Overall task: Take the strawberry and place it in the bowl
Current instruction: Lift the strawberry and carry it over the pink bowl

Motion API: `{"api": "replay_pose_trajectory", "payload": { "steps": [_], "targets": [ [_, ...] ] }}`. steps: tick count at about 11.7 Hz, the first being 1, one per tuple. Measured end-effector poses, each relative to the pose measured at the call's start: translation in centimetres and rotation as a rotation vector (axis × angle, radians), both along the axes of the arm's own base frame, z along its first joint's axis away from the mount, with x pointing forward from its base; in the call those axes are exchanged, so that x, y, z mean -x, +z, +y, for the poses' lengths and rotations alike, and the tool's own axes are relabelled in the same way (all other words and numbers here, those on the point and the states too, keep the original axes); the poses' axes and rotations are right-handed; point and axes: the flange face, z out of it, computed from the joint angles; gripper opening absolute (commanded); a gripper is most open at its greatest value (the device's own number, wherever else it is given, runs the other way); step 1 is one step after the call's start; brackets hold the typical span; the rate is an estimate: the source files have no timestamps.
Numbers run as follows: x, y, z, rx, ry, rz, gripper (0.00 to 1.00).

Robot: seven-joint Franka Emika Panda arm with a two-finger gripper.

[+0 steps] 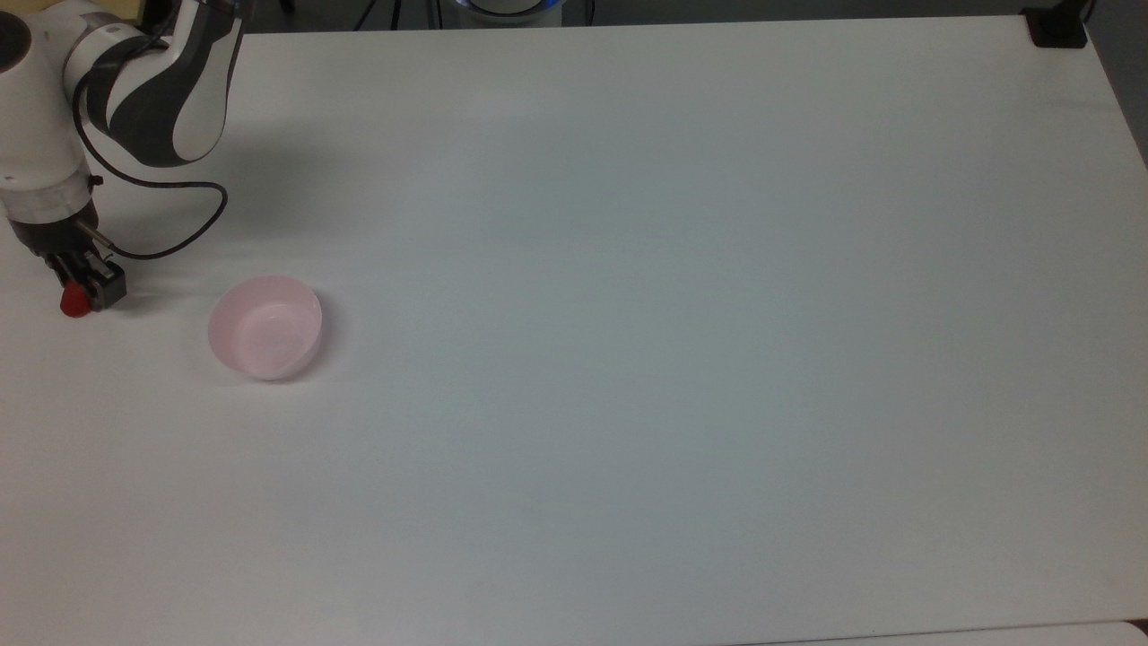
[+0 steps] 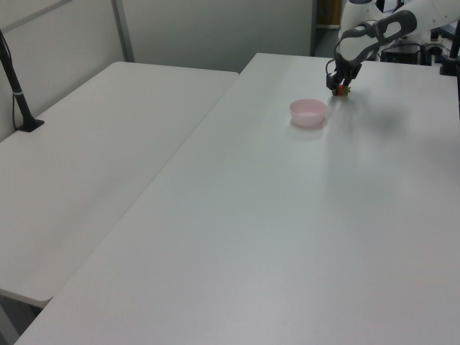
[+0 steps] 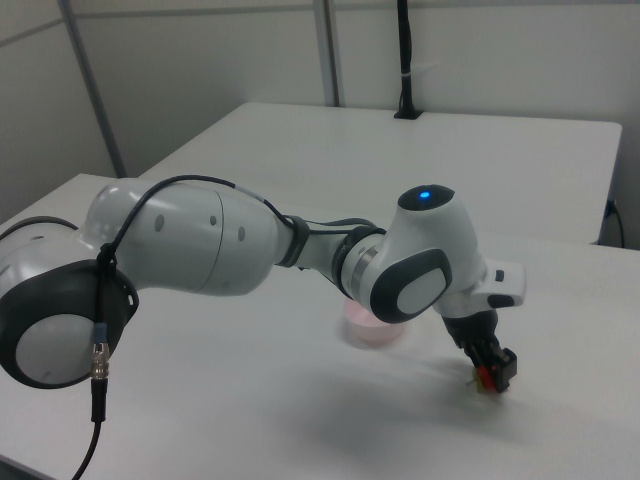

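1. One gripper (image 1: pixel 79 285) sits at the top view's far left, down at the table (image 1: pixel 628 359), its fingers closed around the strawberry (image 1: pixel 73 301).
2. To its right in the top view, near but apart, the pale pink bowl (image 1: pixel 265 327) stands with nothing in it.
3. Rightward, bare white tabletop.

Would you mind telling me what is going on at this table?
A robot arm has its gripper down at the table, fingers around a strawberry near the top view's left edge. The pink bowl sits empty a little to the top view's right, so the berry has not been put in.
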Motion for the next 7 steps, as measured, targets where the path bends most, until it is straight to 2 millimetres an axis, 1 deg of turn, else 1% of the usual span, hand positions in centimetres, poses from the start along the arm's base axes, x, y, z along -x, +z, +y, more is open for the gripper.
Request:
{"api": "replay_pose_trajectory", "payload": {
  "steps": [2,3,4,5,6,7],
  "targets": [
    [-0.3,0.2,0.3,-0.001,0.006,-0.004,0.27],
    [-0.7,0.5,1.2,-0.011,0.021,0.007,0.28],
    [-1.3,1.3,2.9,-0.038,0.043,0.044,0.28],
    [-2.1,3.0,5.4,-0.064,0.077,0.077,0.28],
    [-3.0,5.2,8.5,-0.084,0.116,0.094,0.30],
    [-3.9,7.1,11.6,-0.091,0.154,0.095,0.33]
  ]
}}
